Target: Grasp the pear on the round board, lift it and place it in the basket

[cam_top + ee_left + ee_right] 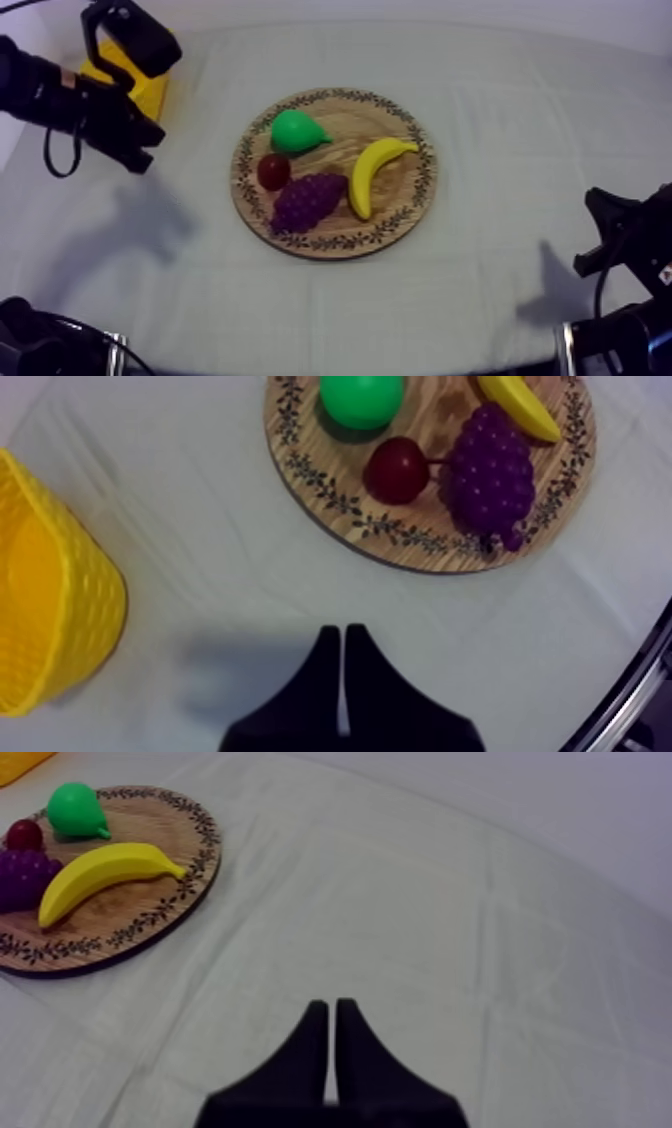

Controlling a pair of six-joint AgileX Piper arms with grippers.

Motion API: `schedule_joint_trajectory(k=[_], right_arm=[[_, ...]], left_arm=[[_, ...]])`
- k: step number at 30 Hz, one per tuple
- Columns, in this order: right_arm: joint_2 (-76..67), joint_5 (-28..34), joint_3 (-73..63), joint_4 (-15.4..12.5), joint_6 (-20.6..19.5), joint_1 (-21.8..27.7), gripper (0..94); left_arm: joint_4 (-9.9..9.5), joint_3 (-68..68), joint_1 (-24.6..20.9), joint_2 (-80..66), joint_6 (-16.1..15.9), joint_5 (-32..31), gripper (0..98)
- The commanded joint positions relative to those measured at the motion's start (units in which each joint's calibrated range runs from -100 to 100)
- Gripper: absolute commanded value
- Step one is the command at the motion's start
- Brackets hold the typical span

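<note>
**Pear on the board, both claws shut on nothing**

The table lies under its grey-white cloth, with the round wooden board near the middle, its rim patterned all round. All four toy fruits sit on it.

The yellow basket stands on the cloth at my left side of the table, well apart from the board. Seen from above, it is partly covered by my left arm. From my left wrist I can see no fruit in the part of it that shows.

My left claw hangs over bare cloth between the basket and the board, its two black fingers pressed together into a narrow wedge, gripping nothing. My right claw hangs well up at my right side of the table, over bare cloth and well apart from the board. It is likewise closed to a narrow wedge, with nothing between the fingers.

On the board, the banana lies along the side toward my right arm. The bunch of grapes rests just beside it, at the near edge in the top view. The pear, green, lies on the far part of the board on the side toward the basket, untouched by either claw. The small red fruit sits between the pear and the grapes, close to the rim.
</note>
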Motion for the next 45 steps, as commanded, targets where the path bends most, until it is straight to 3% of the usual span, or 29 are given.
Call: schedule_joint_trajectory(k=[1,10,21,34,39,45], right_arm=[[-0.04,0.04,-0.05,-0.01,0.01,-0.03,0.4],[-0.04,0.04,-0.05,-0.01,0.01,-0.03,0.4],[-0.04,0.04,-0.05,-0.01,0.01,-0.03,0.4],[-0.04,0.04,-0.05,-0.01,0.01,-0.03,0.4],[-0.04,0.04,-0.05,-0.01,0.01,-0.03,0.4],[-0.04,0.04,-0.05,-0.01,0.01,-0.03,0.4]], left_arm=[[0.13,-9.40,0.09,5.07,0.01,2.67,0.0],[1.11,-26.76,0.45,18.61,0.23,9.78,0.0],[-0.30,-41.88,2.48,32.42,-0.65,16.40,0.0],[-1.88,-55.23,6.33,41.90,-14.51,24.72,0.0],[-2.35,-57.87,6.69,42.77,-15.76,25.93,0.0],[-2.57,-59.49,6.73,43.63,-13.95,26.13,0.0]])
